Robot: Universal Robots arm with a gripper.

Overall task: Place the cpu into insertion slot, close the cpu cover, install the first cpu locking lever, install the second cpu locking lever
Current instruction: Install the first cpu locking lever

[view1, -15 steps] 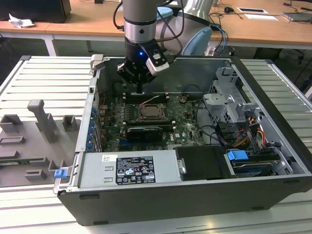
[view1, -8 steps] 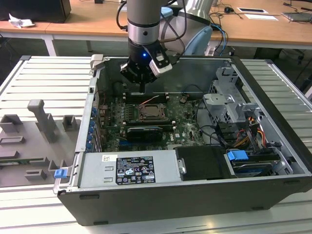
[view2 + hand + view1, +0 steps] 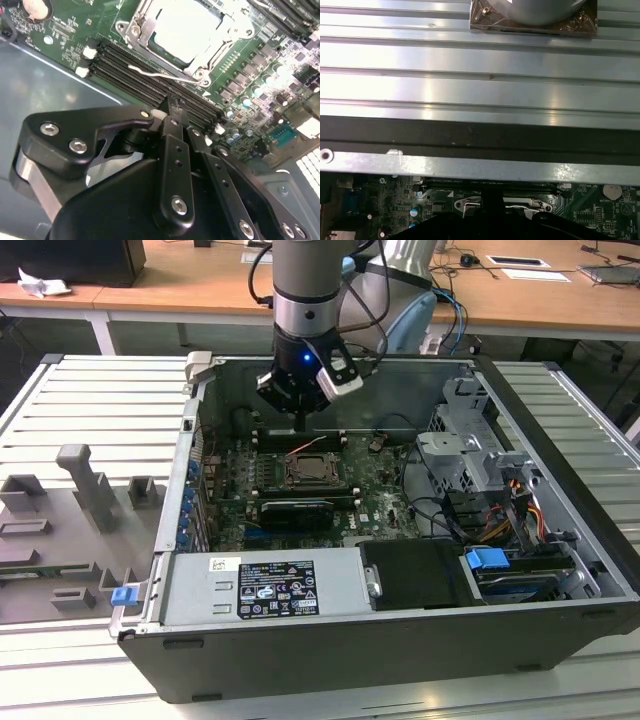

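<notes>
The pale silver chip (image 3: 187,32) sits in its square socket (image 3: 308,472) on the green board (image 3: 65,30), the metal cover (image 3: 172,59) lying flat around it, one thin wire lever (image 3: 160,75) stretched across the long black memory slots (image 3: 132,75), where my fingers (image 3: 172,114), pressed together and empty, hover inside the open computer case (image 3: 560,435).

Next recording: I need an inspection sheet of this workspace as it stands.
Surface: ribbed metal table bearing an open computer case.
Job's things: the cpu sits in the insertion slot; the cpu cover lies down around it; a wire locking lever stretches out over the memory slots, and it is not latched.
Clutter: grey fixture blocks, exterior view's left.
Grippers: gripper over the memory slots beside the socket.
Cables: bundled wires inside the case.
Surroundings: wooden desks behind.
</notes>
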